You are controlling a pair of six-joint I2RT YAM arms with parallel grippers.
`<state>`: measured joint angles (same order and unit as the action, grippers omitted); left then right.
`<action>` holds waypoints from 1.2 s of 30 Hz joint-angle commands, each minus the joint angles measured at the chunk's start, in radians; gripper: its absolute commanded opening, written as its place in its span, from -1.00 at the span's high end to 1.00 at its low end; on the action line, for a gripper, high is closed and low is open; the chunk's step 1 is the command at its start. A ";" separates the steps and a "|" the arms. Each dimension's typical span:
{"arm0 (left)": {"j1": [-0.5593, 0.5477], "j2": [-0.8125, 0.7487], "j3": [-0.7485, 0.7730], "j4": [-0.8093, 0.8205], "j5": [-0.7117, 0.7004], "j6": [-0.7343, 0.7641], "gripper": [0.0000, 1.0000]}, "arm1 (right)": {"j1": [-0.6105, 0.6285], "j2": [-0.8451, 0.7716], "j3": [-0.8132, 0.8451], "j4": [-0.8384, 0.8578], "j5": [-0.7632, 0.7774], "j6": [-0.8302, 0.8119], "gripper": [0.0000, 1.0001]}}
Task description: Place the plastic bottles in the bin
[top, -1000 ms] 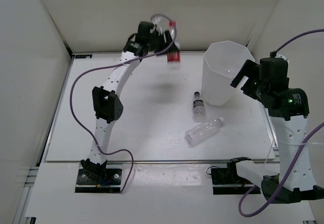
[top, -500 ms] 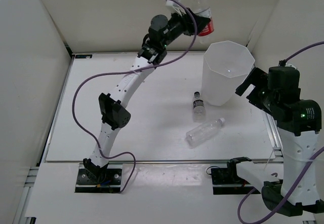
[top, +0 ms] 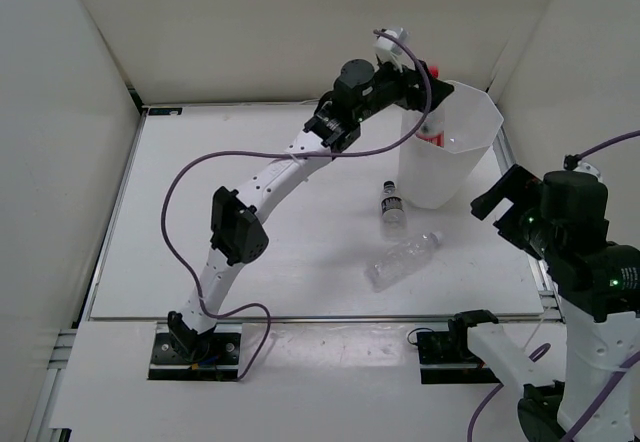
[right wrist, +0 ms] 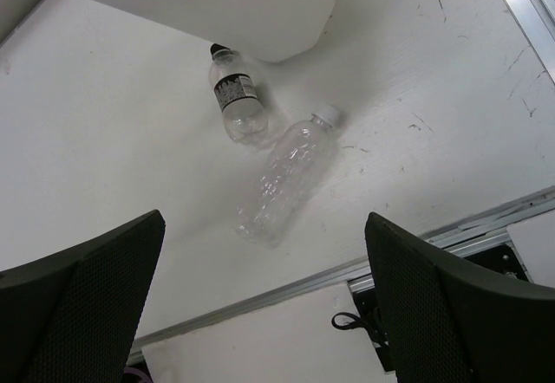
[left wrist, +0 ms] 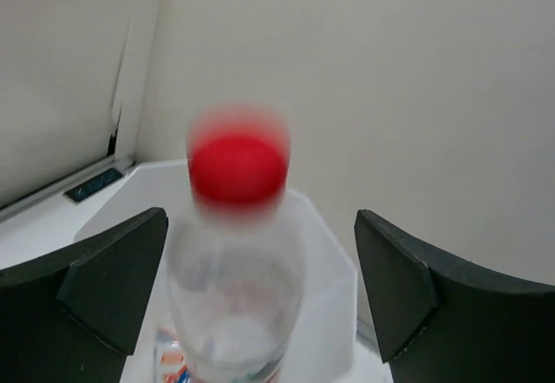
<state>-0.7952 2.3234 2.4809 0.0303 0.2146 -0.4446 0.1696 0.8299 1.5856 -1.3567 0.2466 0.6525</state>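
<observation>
Our left gripper [top: 418,87] reaches out to the far left rim of the white translucent bin [top: 455,152]. On the left wrist view its fingers [left wrist: 95,288] are spread wide. The red-capped bottle [left wrist: 238,227] stands blurred between them, apart from both. From above we see that bottle's red cap [top: 433,69] at the rim and its red label showing through the bin wall, so the body is inside the bin.

Just near the bin's left base, the black-capped bottle [top: 392,207] lies on the white table [top: 200,212], cap toward the bin. The plain clear bottle [top: 403,258] lies just beside it, nearer to us, slanted with its cap up to the right. We cannot tell whether the two touch.

Our right gripper [top: 492,200] hangs above the table right of the bin, fingers [right wrist: 87,288] parted and holding nothing.
</observation>
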 commanded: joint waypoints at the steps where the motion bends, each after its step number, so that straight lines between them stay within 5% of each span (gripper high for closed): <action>1: 0.077 -0.186 -0.088 -0.056 -0.014 0.054 -1.00 | -0.004 0.011 -0.012 -0.012 -0.010 -0.001 -1.00; 10: 0.339 -0.557 -0.641 -0.056 0.035 -0.235 -1.00 | -0.004 0.060 -0.062 0.103 -0.081 -0.040 -1.00; 14: 0.378 -0.553 -0.871 -0.056 0.164 -0.411 -1.00 | -0.004 0.083 -0.072 0.136 -0.090 -0.059 -1.00; 21: 0.352 -0.279 -0.791 -0.056 0.523 -0.471 -1.00 | -0.004 0.103 -0.101 0.156 -0.121 -0.083 -1.00; 36: 0.249 -0.023 -0.741 -0.056 0.597 -0.451 -1.00 | -0.004 0.066 -0.148 0.176 -0.122 -0.114 -1.00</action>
<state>-0.5098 2.3013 1.6894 -0.0505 0.7677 -0.9390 0.1696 0.9127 1.4456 -1.2072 0.1265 0.5640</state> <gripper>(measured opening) 0.998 0.998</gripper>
